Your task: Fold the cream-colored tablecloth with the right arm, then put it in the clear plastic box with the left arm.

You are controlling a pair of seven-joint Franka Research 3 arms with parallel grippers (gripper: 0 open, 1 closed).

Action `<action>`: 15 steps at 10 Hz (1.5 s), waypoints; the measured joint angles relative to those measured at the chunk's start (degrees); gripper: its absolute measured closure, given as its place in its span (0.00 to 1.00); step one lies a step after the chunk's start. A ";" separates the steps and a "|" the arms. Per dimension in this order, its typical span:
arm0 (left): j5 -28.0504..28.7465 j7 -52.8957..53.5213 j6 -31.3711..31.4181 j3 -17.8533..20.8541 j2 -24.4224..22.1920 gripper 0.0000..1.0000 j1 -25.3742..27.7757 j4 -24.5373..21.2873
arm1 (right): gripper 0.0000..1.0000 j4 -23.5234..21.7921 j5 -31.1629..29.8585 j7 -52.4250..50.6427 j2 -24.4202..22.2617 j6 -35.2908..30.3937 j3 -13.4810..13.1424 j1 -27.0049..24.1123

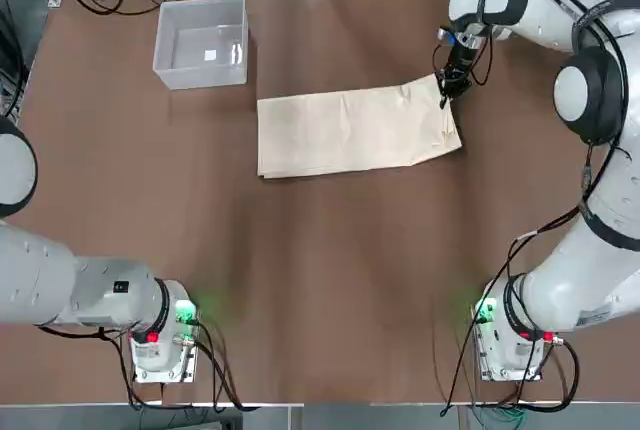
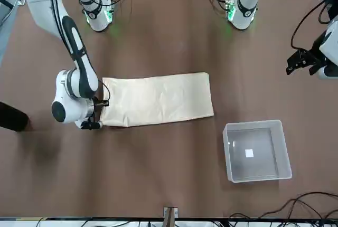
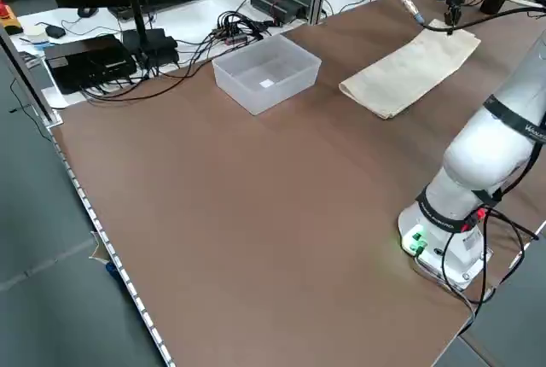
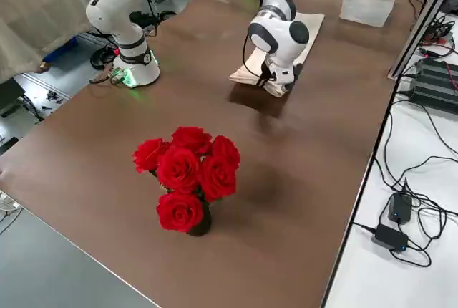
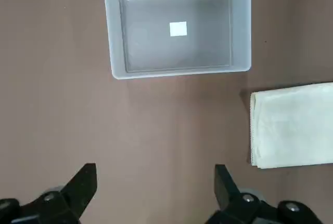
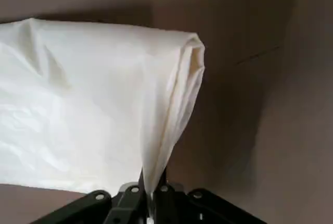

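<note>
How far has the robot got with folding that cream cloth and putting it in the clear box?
Early on. The cream-colored tablecloth lies as a long doubled strip, so one fold looks done. The right end effector is shut on the cloth's far corner, lifting it, seemingly for a further fold. The clear plastic box is empty, and the left end effector hangs open, back from it. Finishing the fold and boxing the cloth remain.

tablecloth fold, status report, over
Right gripper shut on tablecloth corner, lifting it. Left gripper open, parked. Clear plastic box empty, path unobstructed.
</note>
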 joint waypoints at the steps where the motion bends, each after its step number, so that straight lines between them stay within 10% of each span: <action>1: 0.00 0.00 0.00 0.00 0.00 0.00 0.00 0.00 | 0.96 0.01 0.00 1.24 -0.93 -0.73 0.03 0.47; 15: 0.00 0.00 -0.03 0.00 0.20 0.00 0.00 -0.02 | 0.96 9.03 2.68 27.70 -5.60 -5.65 2.50 12.12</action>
